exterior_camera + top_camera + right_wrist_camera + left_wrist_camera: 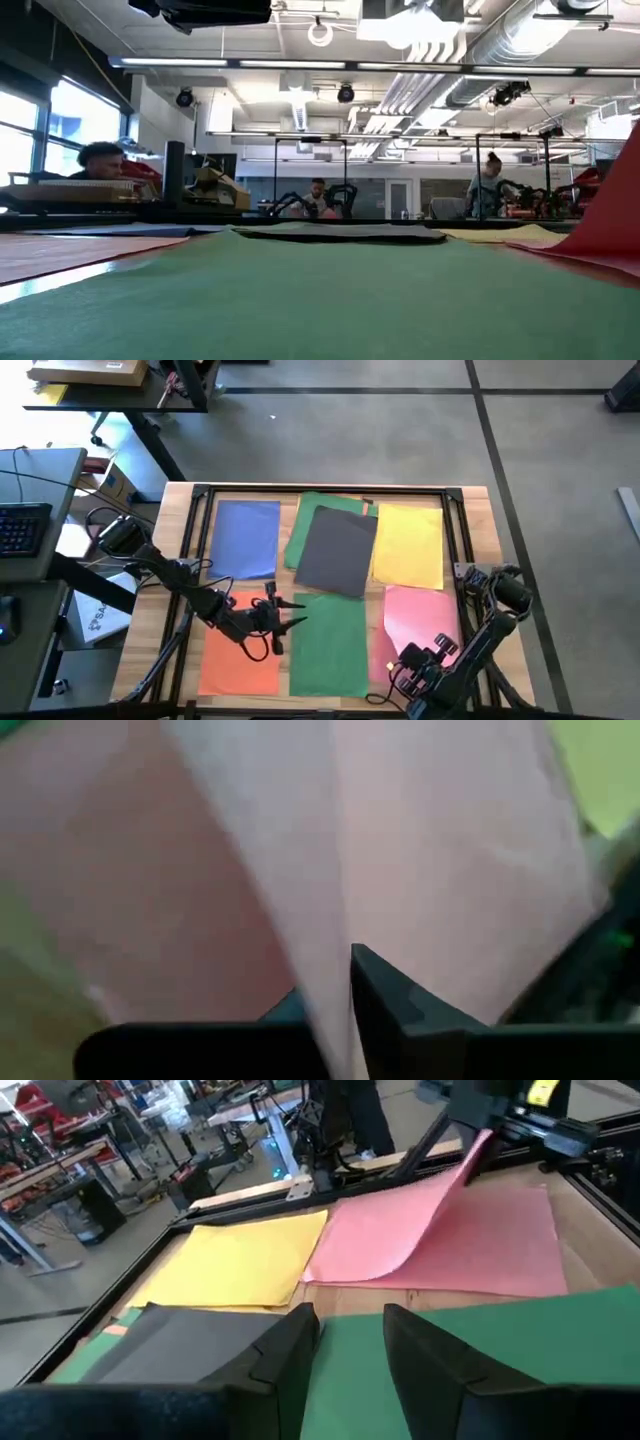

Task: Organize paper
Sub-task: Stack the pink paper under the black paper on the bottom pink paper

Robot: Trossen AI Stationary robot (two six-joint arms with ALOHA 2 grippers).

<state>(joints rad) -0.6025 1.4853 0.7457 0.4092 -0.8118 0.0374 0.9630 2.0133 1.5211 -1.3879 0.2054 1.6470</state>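
Right gripper (335, 1010) fingers pinch the pink sheet (420, 622) at the table's near-right, its edge curled up. Risk: thin paper creases or slips out. Left gripper (350, 1345), fingers spread, hovers over the green sheet (330, 645).

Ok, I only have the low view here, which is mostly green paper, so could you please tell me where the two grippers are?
Observer: The left gripper hovers over the near green sheet's left edge, beside the orange sheet.
Operator: Is it holding anything?
Observer: No, its fingers are apart and empty in the left wrist view.
Operator: And the right one?
Observer: The right gripper is at the pink sheet's near right corner, shut on that paper and lifting the corner into a curl.
Operator: What lies behind the green?
Observer: A dark grey sheet overlapping another green one, with blue and yellow on either side.
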